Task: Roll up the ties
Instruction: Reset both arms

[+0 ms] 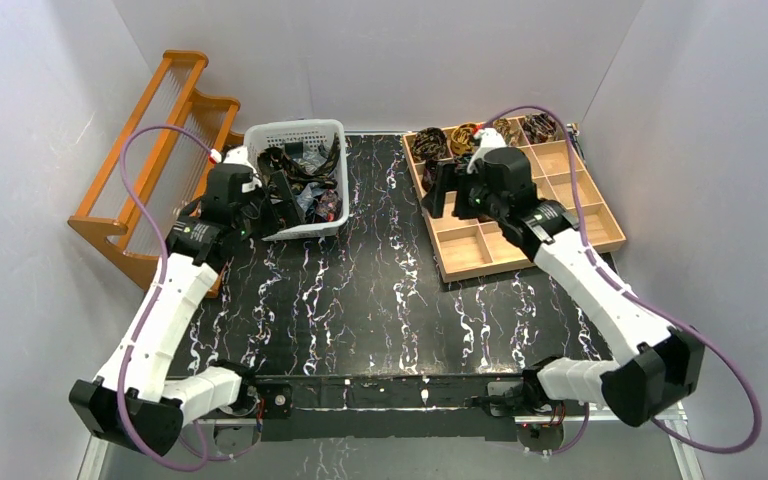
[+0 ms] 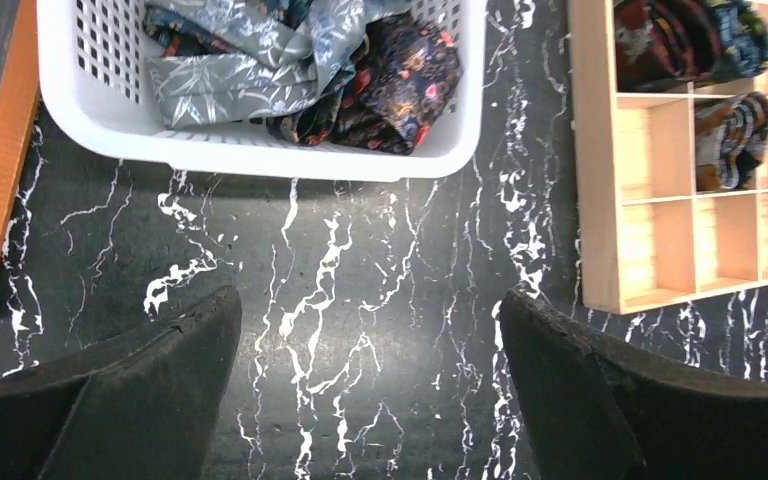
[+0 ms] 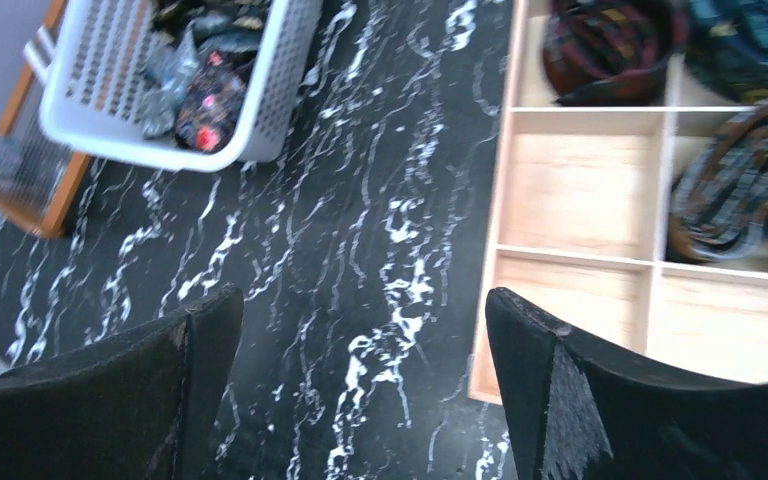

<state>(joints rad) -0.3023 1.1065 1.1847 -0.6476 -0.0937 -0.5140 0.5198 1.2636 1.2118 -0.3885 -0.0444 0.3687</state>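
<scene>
Now | left pincer point(image 2: 370, 400) wide apart, holding nothing | right pincer point(image 3: 360, 400) wide apart, holding nothing

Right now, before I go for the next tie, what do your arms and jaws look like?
The left arm and right arm match: white link shells, black joint housings and black wrist heads. Each carries a looping purple cable. The jaws are broad black slabs with a rough matte face; one right jaw shows a grey scuffed patch.

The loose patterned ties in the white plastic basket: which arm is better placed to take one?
Likely left: the left gripper hangs open at the white plastic basket of loose ties; the right gripper is over the wooden tray.
</scene>
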